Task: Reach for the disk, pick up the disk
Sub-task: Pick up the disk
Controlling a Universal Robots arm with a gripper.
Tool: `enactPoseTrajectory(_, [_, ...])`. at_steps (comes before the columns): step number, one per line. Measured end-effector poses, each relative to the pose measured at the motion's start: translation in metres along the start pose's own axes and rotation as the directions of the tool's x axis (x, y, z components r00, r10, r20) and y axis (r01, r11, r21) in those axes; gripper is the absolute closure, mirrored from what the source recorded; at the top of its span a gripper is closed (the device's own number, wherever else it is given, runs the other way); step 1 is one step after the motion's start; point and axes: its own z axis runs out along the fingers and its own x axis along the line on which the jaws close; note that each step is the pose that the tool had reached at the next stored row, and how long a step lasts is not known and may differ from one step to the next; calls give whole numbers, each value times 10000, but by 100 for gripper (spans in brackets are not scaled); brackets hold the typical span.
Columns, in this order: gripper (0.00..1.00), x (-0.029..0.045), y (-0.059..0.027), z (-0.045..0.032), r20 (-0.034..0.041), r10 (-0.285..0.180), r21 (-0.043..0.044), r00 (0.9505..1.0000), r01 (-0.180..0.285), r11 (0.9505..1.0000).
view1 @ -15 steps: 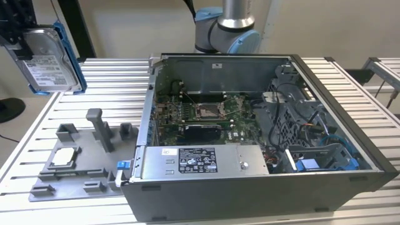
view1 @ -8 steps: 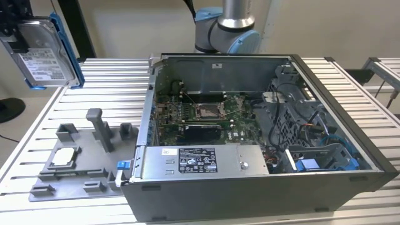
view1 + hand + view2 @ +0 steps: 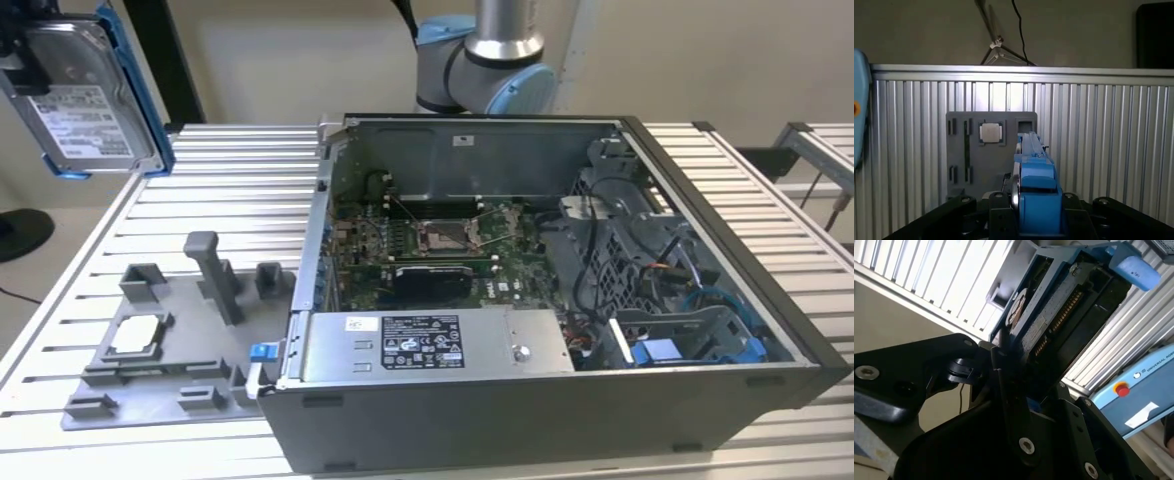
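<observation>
In the first wrist view we see the gripper (image 3: pixel 1029 209) clamped on the disk (image 3: pixel 1037 182), held on edge in the air; beyond lies the grey fixture (image 3: pixel 960 152) with what seems a chip (image 3: pixel 990 133), then the wall

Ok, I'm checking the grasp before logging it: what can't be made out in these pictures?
- First wrist view: the disk sits edge-on in the gripper, so its label is hidden.
- Second wrist view: the gripper's dark body hides the finger contact.
- Exterior view: its left edge cuts off the gripper.
</observation>
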Motion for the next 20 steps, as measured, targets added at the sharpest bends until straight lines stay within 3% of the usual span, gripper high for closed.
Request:
enactPoseTrajectory(12, [100,1,2,-217,-23,0,1,10000,0,10000])
enactPoseTrajectory(20, [100,1,2,-228,-23,0,0,10000,0,10000])
